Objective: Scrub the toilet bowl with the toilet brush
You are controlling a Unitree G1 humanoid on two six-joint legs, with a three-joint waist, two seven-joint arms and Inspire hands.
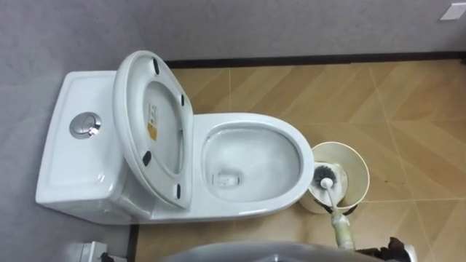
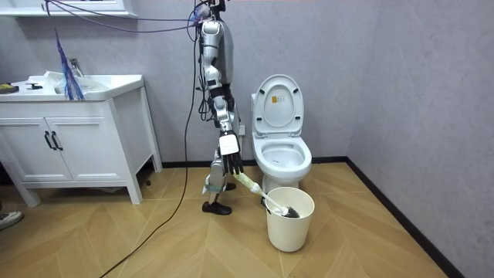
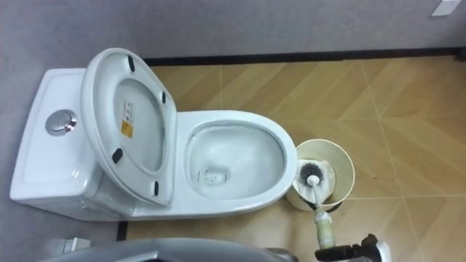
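A white toilet (image 1: 247, 207) stands with its seat and lid (image 1: 153, 124) raised against the tank (image 1: 76, 156); the bowl (image 3: 233, 160) is open. To its right stands a cream bucket (image 1: 358, 169). The toilet brush (image 1: 325, 180) has its dark bristle head inside the bucket, and its pale handle (image 3: 322, 225) slants down to my right hand (image 3: 357, 252), which is shut on it at the bottom edge. In the room view I stand beside the toilet, right hand (image 2: 230, 162) hanging low with the brush (image 2: 274, 205) reaching into the bucket (image 2: 289, 220). A bit of my left hand (image 1: 95, 251) shows at the lower left edge.
A grey wall with a dark baseboard (image 1: 306, 60) runs behind the toilet. A white vanity with a sink (image 2: 73, 135) stands at the room view's left. Wood-pattern floor (image 1: 408, 109) spreads to the right of the bucket. A person's shoe (image 2: 8, 220) shows at the room view's left edge.
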